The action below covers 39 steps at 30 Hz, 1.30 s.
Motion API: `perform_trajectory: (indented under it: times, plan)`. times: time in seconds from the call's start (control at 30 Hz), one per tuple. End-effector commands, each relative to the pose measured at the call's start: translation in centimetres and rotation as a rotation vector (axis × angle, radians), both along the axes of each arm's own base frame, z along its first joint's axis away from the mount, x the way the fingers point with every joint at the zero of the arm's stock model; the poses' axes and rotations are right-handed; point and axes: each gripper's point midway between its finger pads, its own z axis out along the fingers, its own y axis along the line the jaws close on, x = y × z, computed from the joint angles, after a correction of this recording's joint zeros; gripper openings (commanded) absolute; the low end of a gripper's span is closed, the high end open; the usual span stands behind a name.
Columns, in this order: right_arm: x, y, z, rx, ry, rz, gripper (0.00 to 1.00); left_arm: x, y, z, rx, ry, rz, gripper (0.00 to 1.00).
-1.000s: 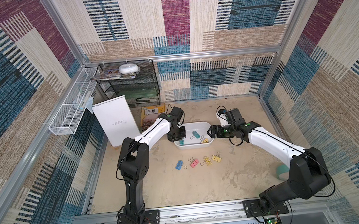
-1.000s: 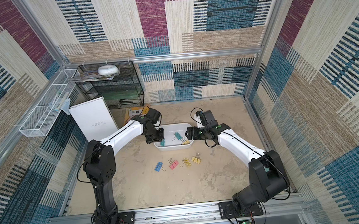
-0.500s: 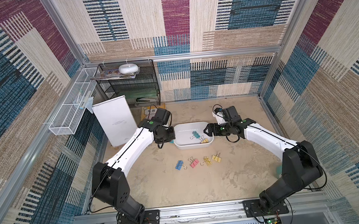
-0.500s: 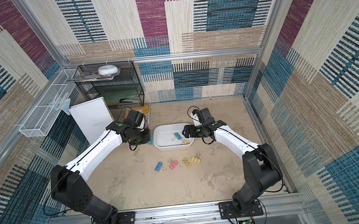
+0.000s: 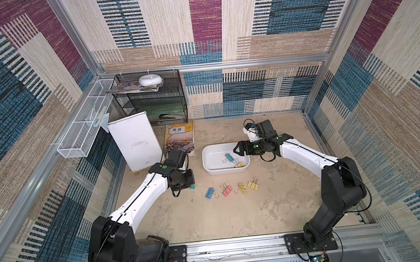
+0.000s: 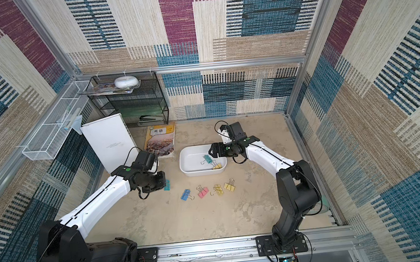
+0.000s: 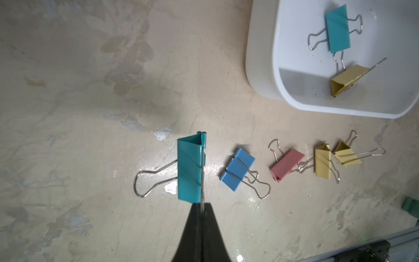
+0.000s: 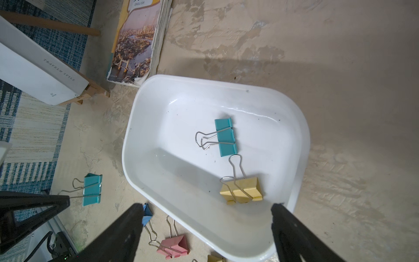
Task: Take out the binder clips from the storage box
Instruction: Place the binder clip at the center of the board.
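Left fingers (image 7: 191,231) pinch handle of teal clip (image 7: 189,167); right fingers (image 8: 118,233) spread wide

Left gripper (image 5: 190,185) sits low over the tabletop (image 5: 184,214), pinched tight, with a sliver of held teal clip (image 5: 192,187) peeking out at its tip. Right gripper (image 5: 238,150) hangs spread wide above the storage box (image 5: 224,171), at its right end. Inside the box are a boxed teal clip (image 5: 228,157) and a boxed yellow clip (image 5: 239,164). In a row out front: blue clip (image 5: 210,192), pink clip (image 5: 227,190), middle yellow clip (image 5: 242,187), end yellow clip (image 5: 253,184).

arms (image 5: 142,194): white links — black joints | green dots (image 5: 164,167) at wrists | fingers (image 7: 192,229): black, tapered
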Motion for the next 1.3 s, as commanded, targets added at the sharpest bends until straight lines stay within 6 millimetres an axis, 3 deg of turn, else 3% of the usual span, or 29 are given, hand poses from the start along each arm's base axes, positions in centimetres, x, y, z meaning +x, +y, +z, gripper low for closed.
perform_trajectory:
  times: [0.0, 0.33, 0.57, 0.67, 0.77, 0.9, 1.03, 1.27]
  plan:
    - [-0.1, 0.4, 0.1, -0.006, -0.003, 0.024, 0.91, 0.1, -1.5, -0.3, -0.088, -0.005, -0.022, 0.00]
    - [-0.4, 2.0, -1.4, -0.024, 0.032, 0.092, 0.77, -1.6, -1.6, -3.9, -0.086, 0.120, -0.042, 0.00]
    - [-0.1, 2.7, -3.4, -0.044, 0.073, 0.116, 0.67, -1.6, -1.4, -5.1, -0.059, 0.152, -0.043, 0.01]
    - [0.5, 3.0, -3.9, -0.071, 0.075, 0.117, 0.63, -1.5, -1.2, -5.0, -0.045, 0.150, -0.043, 0.12]
    - [1.3, 3.6, -4.1, -0.135, 0.048, 0.117, 0.60, -1.4, -0.8, -4.7, -0.025, 0.141, -0.038, 0.33]
    - [2.3, 4.4, -4.3, -0.277, -0.007, 0.112, 0.58, -1.4, -0.5, -4.1, -0.007, 0.129, -0.036, 0.48]
    - [2.8, 5.2, -5.4, -0.451, -0.049, 0.121, 0.52, -1.4, -0.2, -3.4, 0.005, 0.114, -0.034, 0.48]
    - [3.1, 6.2, -6.6, -0.607, -0.091, 0.122, 0.44, -0.5, 1.0, -1.4, 0.059, 0.055, -0.019, 0.66]
